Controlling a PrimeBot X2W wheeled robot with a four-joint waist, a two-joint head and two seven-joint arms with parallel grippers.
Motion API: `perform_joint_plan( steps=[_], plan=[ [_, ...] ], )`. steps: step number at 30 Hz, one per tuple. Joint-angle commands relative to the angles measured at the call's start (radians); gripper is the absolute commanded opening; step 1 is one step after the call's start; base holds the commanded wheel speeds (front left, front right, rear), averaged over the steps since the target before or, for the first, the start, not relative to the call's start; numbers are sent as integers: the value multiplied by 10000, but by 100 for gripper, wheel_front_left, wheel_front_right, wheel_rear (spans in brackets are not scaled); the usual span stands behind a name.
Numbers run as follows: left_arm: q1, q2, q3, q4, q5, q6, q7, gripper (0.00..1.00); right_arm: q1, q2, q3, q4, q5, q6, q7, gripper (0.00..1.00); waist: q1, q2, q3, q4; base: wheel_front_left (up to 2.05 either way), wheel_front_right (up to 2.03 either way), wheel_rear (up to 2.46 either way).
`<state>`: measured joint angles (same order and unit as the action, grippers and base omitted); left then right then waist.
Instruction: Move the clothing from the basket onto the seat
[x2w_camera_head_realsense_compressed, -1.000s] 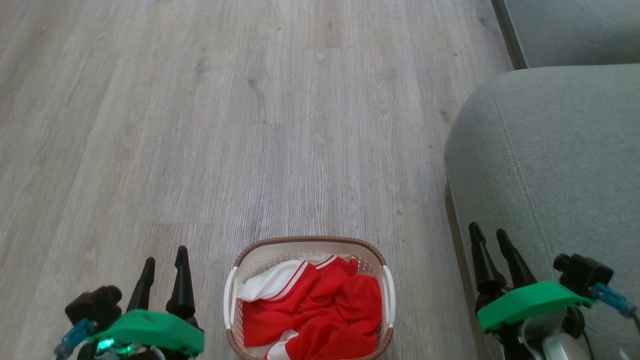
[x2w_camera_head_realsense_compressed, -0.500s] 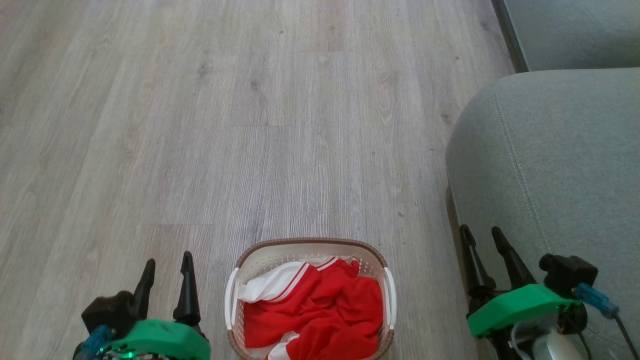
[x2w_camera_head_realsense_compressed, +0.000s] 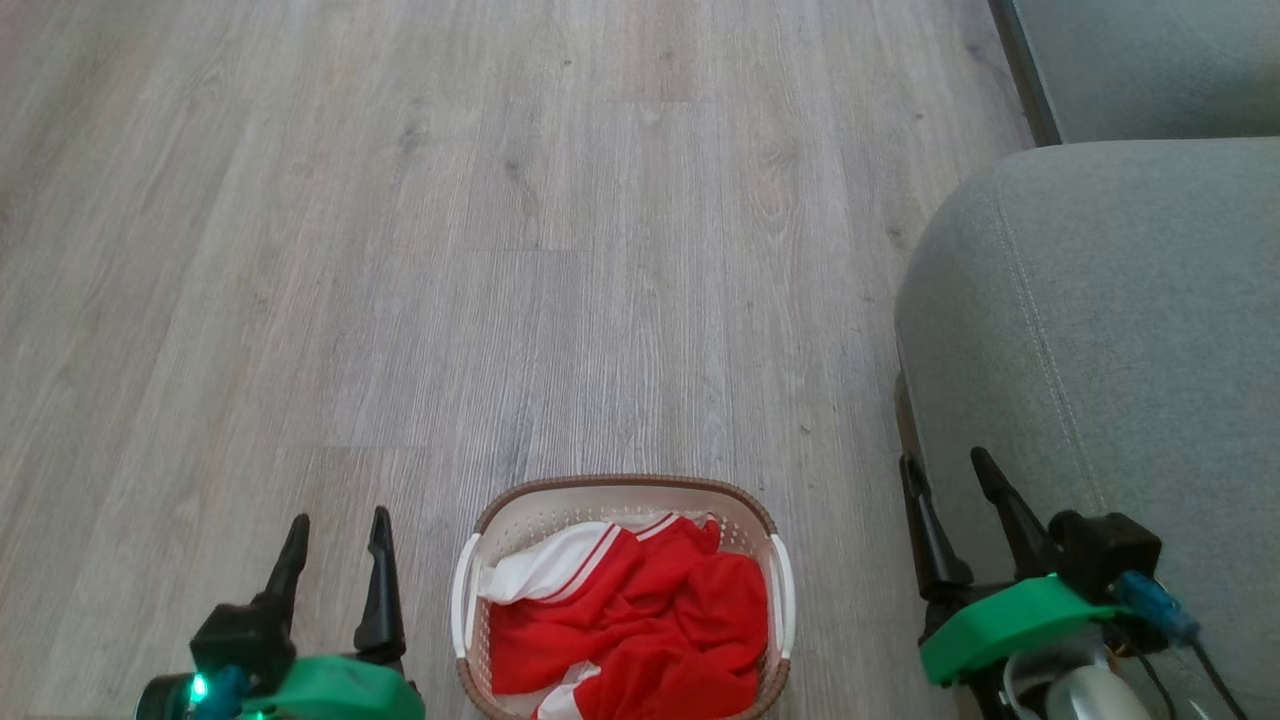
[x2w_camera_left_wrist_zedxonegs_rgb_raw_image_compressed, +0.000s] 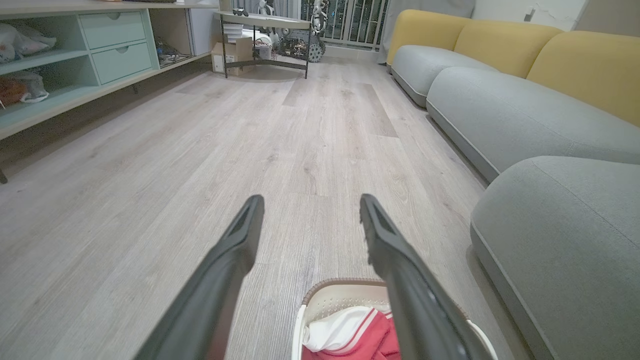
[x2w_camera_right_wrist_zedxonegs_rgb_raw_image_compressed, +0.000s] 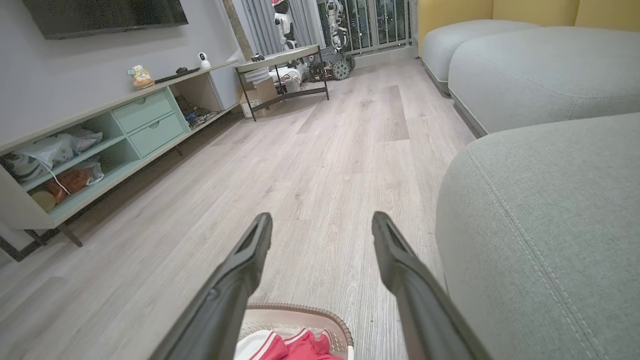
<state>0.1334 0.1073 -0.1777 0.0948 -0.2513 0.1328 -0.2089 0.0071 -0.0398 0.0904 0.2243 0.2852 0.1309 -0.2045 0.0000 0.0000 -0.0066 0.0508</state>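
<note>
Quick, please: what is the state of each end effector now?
Left end effector: open, holding nothing.
Right end effector: open, holding nothing.

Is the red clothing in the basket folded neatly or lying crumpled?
Crumpled. The clothing lies in a loose, wrinkled heap inside the basket, its white panel bunched at one side; no neat folds show.

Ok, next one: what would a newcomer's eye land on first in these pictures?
The bright red and white clothing heaped in the white basket stands out against the pale wood floor, at the bottom middle of the head view. To the right of it bulks the big grey-green seat. The left gripper and the right gripper flank the basket, both open and holding nothing.
</note>
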Motion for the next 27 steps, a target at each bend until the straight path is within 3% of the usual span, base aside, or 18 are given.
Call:
perform_joint_plan(
  steps=[1,13,27],
  plan=[
    [-212,47,314,-407,345,49,-172,100,-521,-99,269,-384,-364,-2,-213,100,0,0,-3,5,0,0,0],
    [-49,-185,501,-418,1445,-163,-523,100,-544,-104,444,-460,-1861,-2,-567,100,0,0,-17,68,0,0,0],
    [-68,-398,742,-282,1475,-634,-529,100,-554,-104,431,-397,-1904,-2,-573,100,0,0,-4,81,0,0,0]
  ],
)
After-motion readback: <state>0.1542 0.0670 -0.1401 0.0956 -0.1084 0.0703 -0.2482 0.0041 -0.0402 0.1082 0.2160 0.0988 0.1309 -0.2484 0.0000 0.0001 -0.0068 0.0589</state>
